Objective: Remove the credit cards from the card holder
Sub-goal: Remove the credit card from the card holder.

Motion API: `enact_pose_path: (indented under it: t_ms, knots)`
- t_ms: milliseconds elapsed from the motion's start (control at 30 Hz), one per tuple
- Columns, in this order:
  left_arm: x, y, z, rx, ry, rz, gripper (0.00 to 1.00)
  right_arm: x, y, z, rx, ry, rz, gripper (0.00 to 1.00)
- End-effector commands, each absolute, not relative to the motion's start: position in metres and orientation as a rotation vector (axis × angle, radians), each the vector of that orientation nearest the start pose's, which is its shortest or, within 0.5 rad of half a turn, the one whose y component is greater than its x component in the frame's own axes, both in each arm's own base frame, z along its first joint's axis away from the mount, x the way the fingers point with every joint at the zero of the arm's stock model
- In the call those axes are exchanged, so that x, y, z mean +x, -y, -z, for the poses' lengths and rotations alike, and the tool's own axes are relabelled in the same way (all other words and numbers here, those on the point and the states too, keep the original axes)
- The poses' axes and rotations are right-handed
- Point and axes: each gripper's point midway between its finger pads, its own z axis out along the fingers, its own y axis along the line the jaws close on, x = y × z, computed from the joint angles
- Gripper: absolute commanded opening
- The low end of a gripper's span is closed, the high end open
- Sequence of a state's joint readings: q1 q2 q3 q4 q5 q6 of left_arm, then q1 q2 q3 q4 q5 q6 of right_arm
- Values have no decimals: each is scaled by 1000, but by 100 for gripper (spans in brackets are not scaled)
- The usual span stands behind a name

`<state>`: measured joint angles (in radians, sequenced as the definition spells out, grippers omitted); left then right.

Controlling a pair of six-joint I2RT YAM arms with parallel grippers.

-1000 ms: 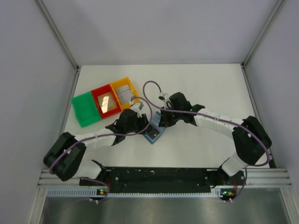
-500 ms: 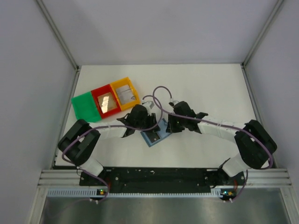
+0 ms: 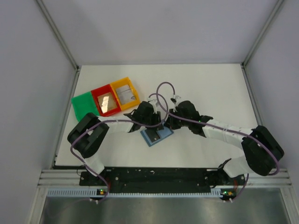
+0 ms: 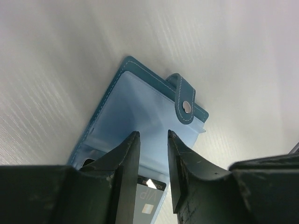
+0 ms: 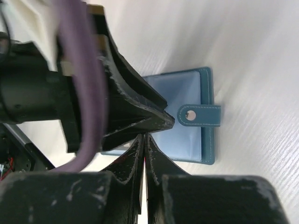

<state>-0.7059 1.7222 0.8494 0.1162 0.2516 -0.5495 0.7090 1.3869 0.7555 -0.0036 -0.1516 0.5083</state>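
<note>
The blue card holder (image 3: 156, 136) lies open on the white table, its snap strap (image 4: 184, 98) at one edge. My left gripper (image 3: 156, 122) hovers just over its pale inner pocket (image 4: 140, 107), jaws open by a narrow gap (image 4: 153, 135). A grey card marked VIP (image 4: 149, 200) shows between my left fingers, lying in the holder. My right gripper (image 3: 169, 123) is shut (image 5: 144, 136), tips at the holder (image 5: 187, 135), right beside the left gripper's fingers (image 5: 135, 109). Whether it pinches anything is hidden.
Green tray (image 3: 84, 108), red tray (image 3: 106, 101) and yellow tray (image 3: 125, 93) stand in a row at the back left; the red and yellow ones each hold a card. Purple cables (image 3: 161, 93) loop above both wrists. Metal frame posts flank the table.
My left arm has swung right, its gripper staying over the card holder. My right gripper has shifted slightly right; the holder has turned a little.
</note>
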Motion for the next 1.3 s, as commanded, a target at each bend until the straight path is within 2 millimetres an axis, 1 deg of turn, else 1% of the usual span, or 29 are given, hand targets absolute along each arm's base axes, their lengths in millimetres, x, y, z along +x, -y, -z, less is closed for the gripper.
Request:
enact_pose_path:
  t_ms: [0,200,367,467,533,567,633,733,800,900,967,1067,1133,1267]
  knots:
    - [274,324,-41,336,-2454,910,35,265,-284,-82,-256,-2316,-888,0]
    - [272,324,-46,333,-2433,931,35,274,-274,-54,-191,-2339,-919,0]
    - [268,324,-52,342,-2414,958,35,273,-264,-32,-126,-2401,-913,0]
    - [266,320,-68,337,-2365,970,36,266,-254,-15,-79,-2479,-869,0]
    - [266,314,-75,323,-2345,950,36,258,-249,-7,-48,-2523,-859,0]
    - [265,310,-74,315,-2344,935,36,253,-248,-5,-32,-2540,-864,0]
    - [264,304,-68,299,-2368,909,36,243,-245,0,13,-2583,-869,0]
    - [262,306,-58,321,-2398,909,37,228,-239,6,76,-2631,-876,0]
    - [263,311,-54,351,-2417,918,37,219,-234,9,104,-2658,-863,0]
    - [261,315,-47,386,-2448,923,37,207,-233,8,130,-2679,-875,0]
    - [259,312,-45,381,-2448,909,38,203,-234,6,120,-2682,-876,0]
    - [260,304,-45,368,-2436,875,38,204,-236,0,114,-2668,-887,0]
    - [259,303,-43,376,-2446,864,38,208,-239,-7,92,-2644,-903,0]
    - [254,305,-33,390,-2482,879,38,222,-258,-45,10,-2494,-1031,0]
